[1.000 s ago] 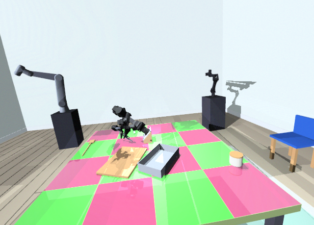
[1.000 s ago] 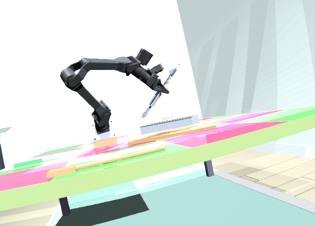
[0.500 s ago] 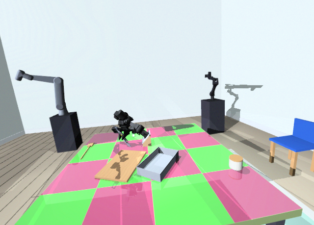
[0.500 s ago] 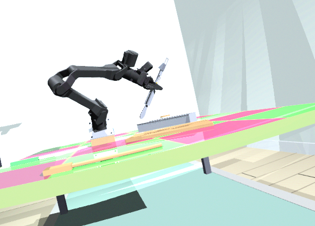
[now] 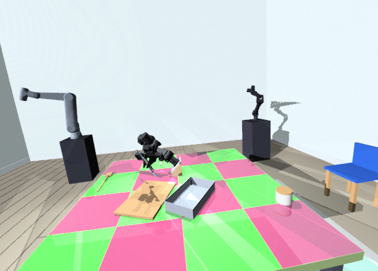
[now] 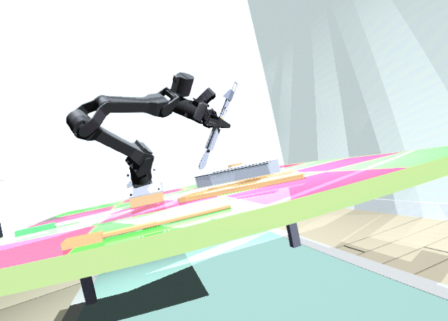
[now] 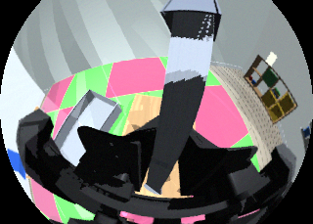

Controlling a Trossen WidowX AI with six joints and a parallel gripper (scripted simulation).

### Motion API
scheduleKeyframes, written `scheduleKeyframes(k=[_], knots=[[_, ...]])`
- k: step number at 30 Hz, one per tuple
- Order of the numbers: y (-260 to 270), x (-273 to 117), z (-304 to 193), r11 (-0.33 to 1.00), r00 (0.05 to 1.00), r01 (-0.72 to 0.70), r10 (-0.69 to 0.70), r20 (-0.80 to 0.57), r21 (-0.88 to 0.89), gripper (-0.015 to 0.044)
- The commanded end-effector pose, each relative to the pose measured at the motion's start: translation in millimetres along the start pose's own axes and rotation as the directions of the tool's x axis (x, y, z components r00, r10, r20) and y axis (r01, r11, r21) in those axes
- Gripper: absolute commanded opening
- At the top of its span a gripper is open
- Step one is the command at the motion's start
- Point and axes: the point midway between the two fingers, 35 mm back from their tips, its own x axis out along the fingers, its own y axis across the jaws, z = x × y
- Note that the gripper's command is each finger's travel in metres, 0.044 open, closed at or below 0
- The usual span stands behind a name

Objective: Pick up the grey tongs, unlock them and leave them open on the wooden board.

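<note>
Pink and green checkered table top (image 5: 213, 237) carries everything here, and no writing or brand is readable on any of it. Taking the flat wooden board (image 5: 146, 199) as the landmark: the open grey roasting tin (image 5: 191, 196) sits just beside its right edge, tilted the same way. A white round jar with a tan lid (image 5: 283, 195) stands well off to the right of the board, and a small wooden spatula (image 5: 104, 180) lies off to its left, towards the back.

The black robot arm (image 6: 119, 111) reaches out above the far end of the board, and its black gripper (image 6: 216, 122) is pinching the slim grey tongs (image 6: 216, 129) around mid-length. They hang in the air above the board, steeply tilted, tips down and hinge end up. In the wrist view the tongs (image 7: 183, 101) look like one narrow bar, arms together, pale near the hinge and darker towards the tips.
</note>
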Motion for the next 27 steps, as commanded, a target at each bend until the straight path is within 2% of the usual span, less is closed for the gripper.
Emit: scheduleKeyframes(k=[1, 27], knots=[[-0.1, -0.6, 0.4, 1.000, 1.000, 0.002, -0.002, 0.003, -0.001, -0.0150], [1.2, 1.3, 1.7, 1.000, 1.000, -0.006, 0.006, -0.013, -0.003, -0.0150]])
